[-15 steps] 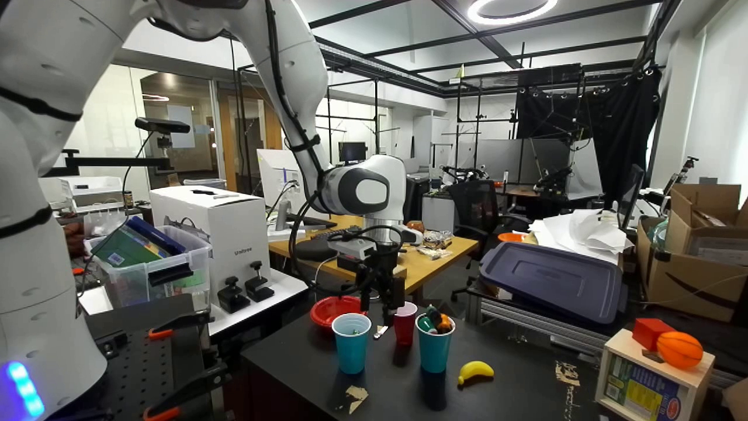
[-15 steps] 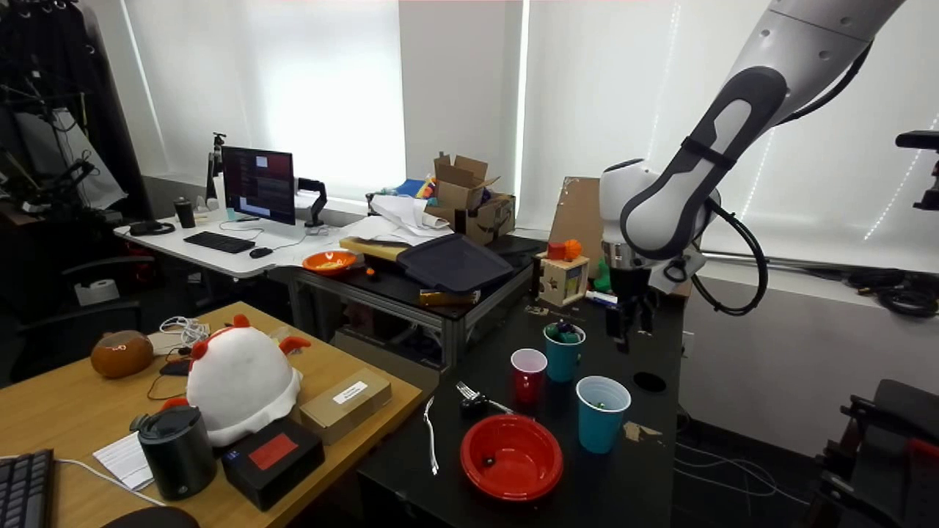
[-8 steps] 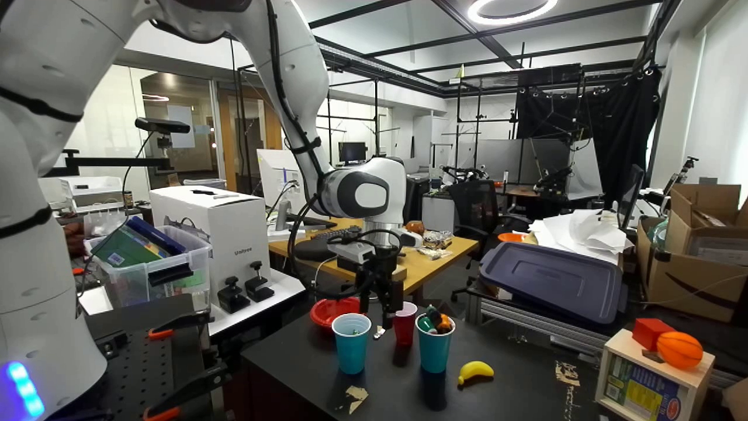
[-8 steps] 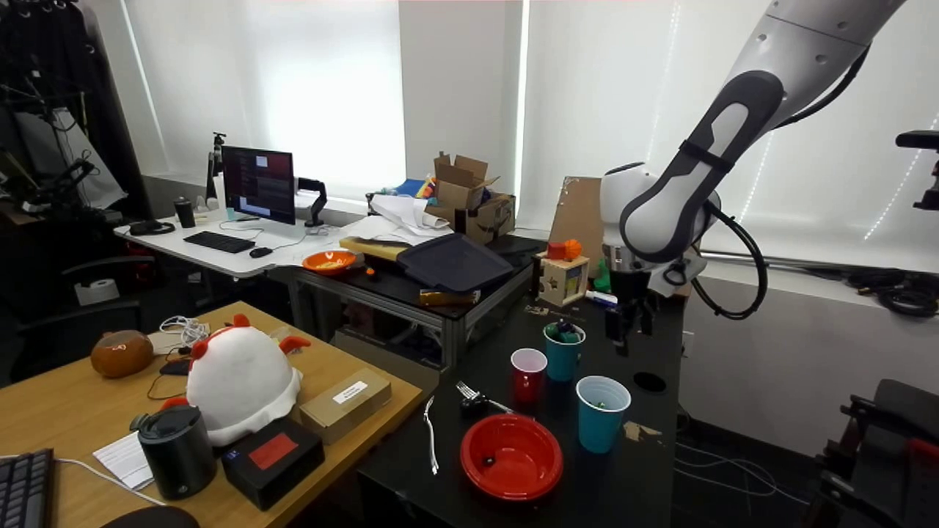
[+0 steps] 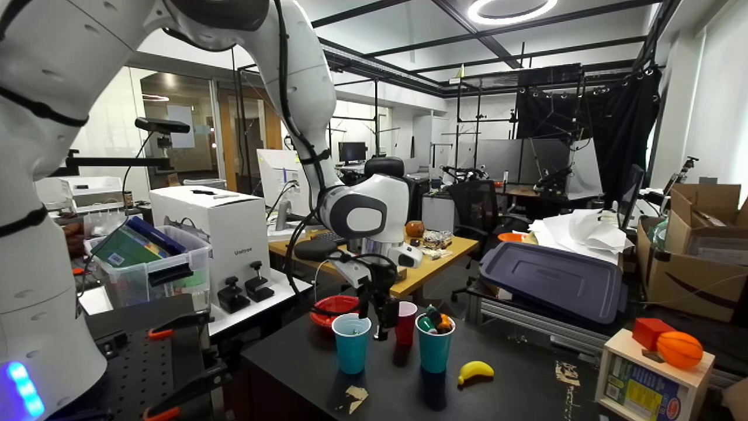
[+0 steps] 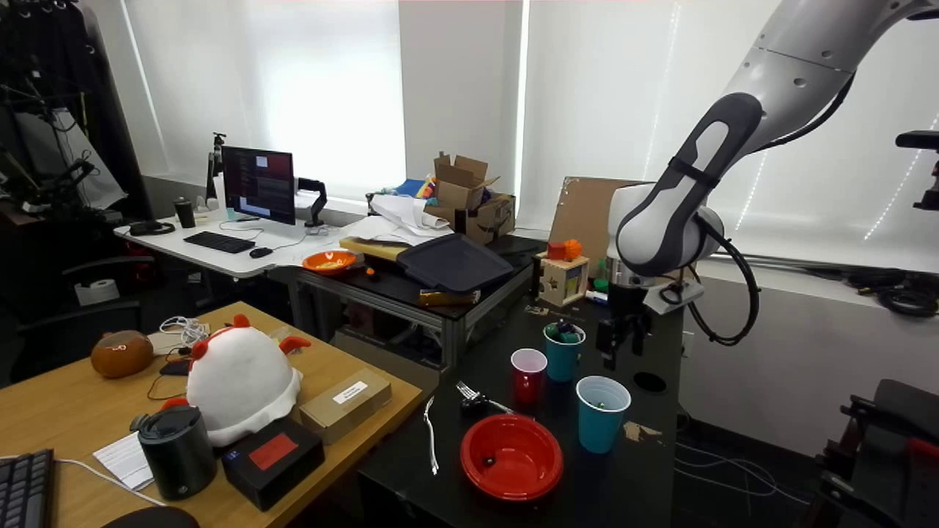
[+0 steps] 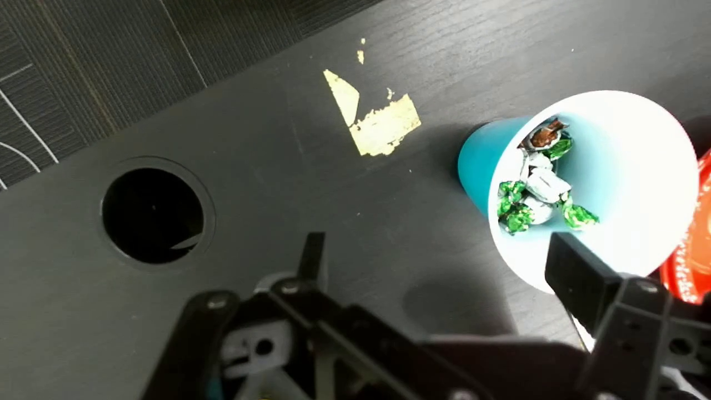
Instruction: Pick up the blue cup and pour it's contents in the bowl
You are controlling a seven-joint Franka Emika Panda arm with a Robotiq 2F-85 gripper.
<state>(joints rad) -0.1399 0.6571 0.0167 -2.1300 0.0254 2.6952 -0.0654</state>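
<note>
The light turquoise blue cup [image 5: 351,348] stands upright on the black table, and it also shows in an exterior view [image 6: 598,425]. In the wrist view the blue cup [image 7: 483,161] holds several green, white and brown wrapped candies. The red bowl [image 6: 539,477] stands beside it with one small dark piece inside; its edge shows in the wrist view [image 7: 683,266]. My gripper [image 7: 437,244] is open and empty above the table, near the blue cup. In the wrist view its right finger [image 7: 580,278] overlaps the cup's rim; whether it touches cannot be told.
Another turquoise cup [image 5: 435,351], filled with dark items, and a small red cup [image 6: 528,381] stand near the gripper. A toy banana [image 5: 476,371], a fork [image 6: 469,392] and a wooden box [image 5: 654,374] lie or stand around. A round hole [image 7: 153,215] opens in the table.
My gripper has moved down closer to the table and slightly sideways, with the arm tilting a little. It stays open. The cups and the bowl have not moved.
</note>
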